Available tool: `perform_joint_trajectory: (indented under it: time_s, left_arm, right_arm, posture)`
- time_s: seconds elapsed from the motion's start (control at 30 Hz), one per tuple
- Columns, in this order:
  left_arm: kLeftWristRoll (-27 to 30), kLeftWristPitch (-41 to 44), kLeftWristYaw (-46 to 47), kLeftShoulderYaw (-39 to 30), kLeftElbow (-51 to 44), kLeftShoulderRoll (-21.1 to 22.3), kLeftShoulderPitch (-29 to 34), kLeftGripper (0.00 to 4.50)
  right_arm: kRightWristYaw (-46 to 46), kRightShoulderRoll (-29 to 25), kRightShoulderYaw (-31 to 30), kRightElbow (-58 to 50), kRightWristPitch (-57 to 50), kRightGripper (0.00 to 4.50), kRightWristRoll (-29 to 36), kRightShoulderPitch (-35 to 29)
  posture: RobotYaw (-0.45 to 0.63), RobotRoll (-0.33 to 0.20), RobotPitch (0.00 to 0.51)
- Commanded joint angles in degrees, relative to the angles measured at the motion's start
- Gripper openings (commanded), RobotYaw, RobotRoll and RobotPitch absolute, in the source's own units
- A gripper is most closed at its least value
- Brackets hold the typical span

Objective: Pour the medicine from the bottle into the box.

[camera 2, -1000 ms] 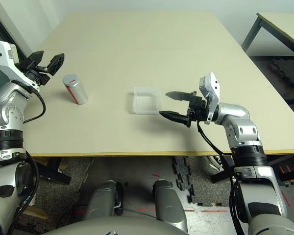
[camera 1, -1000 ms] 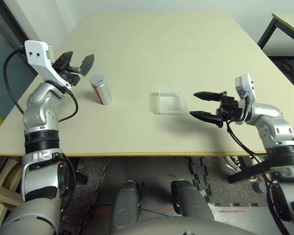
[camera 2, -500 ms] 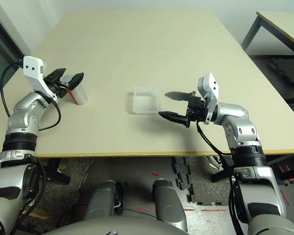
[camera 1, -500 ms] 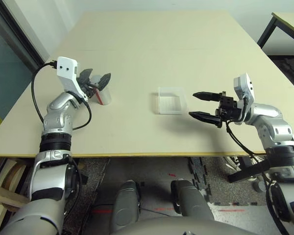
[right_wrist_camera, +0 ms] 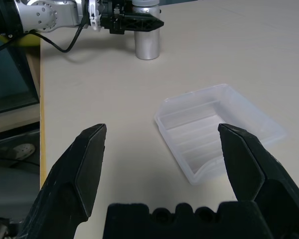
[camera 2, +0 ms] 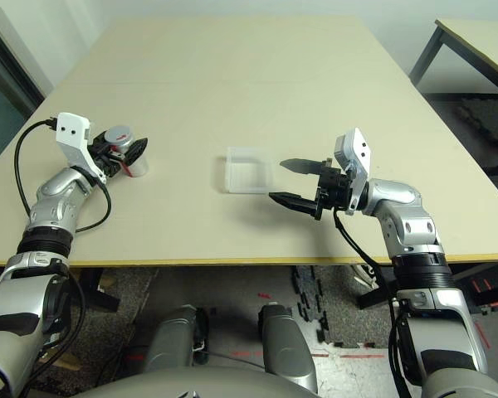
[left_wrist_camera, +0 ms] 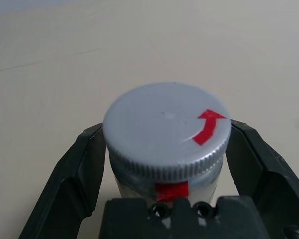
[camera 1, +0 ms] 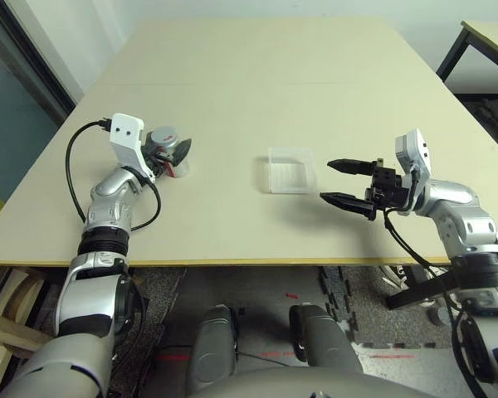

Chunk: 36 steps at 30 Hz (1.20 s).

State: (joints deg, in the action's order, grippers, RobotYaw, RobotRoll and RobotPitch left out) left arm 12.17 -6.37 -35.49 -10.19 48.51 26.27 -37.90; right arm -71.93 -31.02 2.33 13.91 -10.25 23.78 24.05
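Bottle [camera 1: 168, 149] stands upright on the bench [camera 1: 257, 91] at its left side, grey cap on, with the left claw [left_wrist_camera: 164, 164] set around its neck, one finger on each side; contact cannot be confirmed. Box [camera 1: 291, 170] sits mid-bench, well apart from the bottle. Right claw [camera 1: 344, 182] hovers just right of the box, fingers spread wide.
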Motion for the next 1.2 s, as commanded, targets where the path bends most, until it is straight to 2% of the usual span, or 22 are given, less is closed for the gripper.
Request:
perform_joint_trajectory:
  time_s: [0.03,0.47,1.2]
  left_arm:
    - [-1.68,-2.37,-0.07,0.62,3.73,-0.17,-1.24,4.5]
    - [-3.89,-7.77,-0.25,0.72,11.01,-0.67,-3.6,4.5]
    - [-6.45,-10.45,0.28,0.67,18.07,-1.45,-6.45,4.5]
  right_arm:
    - [-0.04,-0.44,-0.49,-0.72,-0.07,4.46,-0.09,-0.35]
    - [0.29,-0.82,-0.07,-1.31,0.09,4.46,-0.02,-1.48]
    - [0.63,-1.75,0.57,-1.46,0.93,4.46,0.2,-2.91]
  posture:
    - [-0.12,0.0,0.096]
    - [-0.15,0.0,0.094]
    - [-0.17,0.0,0.095]
